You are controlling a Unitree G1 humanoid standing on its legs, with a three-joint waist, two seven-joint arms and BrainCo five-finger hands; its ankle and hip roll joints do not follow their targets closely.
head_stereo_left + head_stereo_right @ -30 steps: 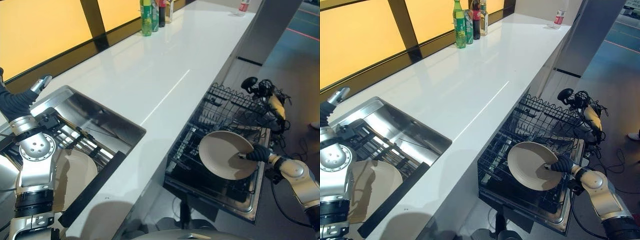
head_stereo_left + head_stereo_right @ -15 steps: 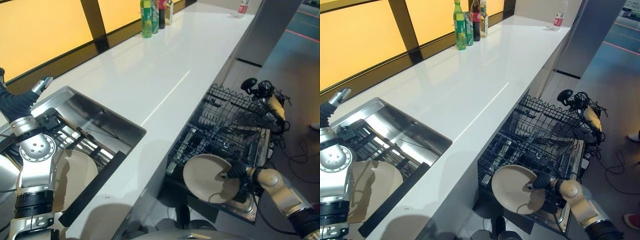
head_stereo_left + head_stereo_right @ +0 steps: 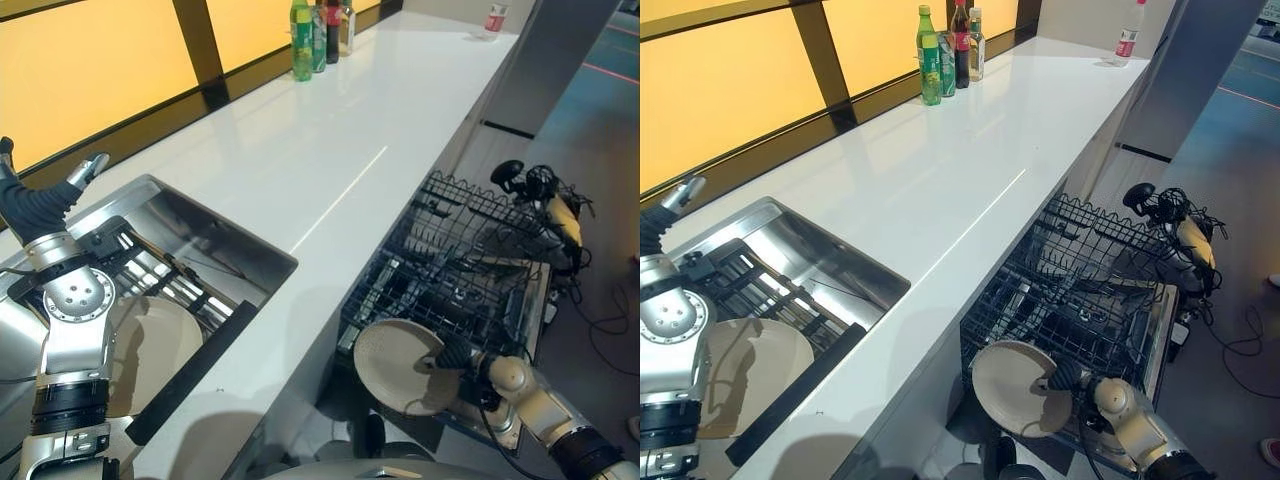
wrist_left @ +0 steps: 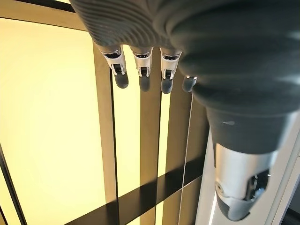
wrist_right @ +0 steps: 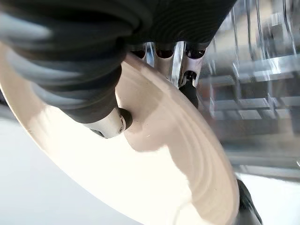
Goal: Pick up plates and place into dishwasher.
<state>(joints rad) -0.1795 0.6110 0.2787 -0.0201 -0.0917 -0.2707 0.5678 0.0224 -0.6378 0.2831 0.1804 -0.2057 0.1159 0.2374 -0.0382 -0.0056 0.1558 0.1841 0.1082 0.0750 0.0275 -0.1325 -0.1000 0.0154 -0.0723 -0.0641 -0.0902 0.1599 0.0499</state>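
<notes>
Right hand [image 3: 456, 352]: fingers largely hidden behind held plate [image 3: 400, 366]; thumb and fingertips partly covered by dark ribbed cover in right wrist view. Plate rim cut off by edges in right wrist view. Dishwasher rack [image 5: 262, 89]: blurred in right wrist view, wires indistinct. Rack contents [image 3: 450, 270] too small to identify in eye views. Second plate [image 3: 150, 345] in sink [image 3: 215, 235]: partly hidden behind left arm. Bottles [image 3: 945, 55] at far end of counter: labels too small to read.
</notes>
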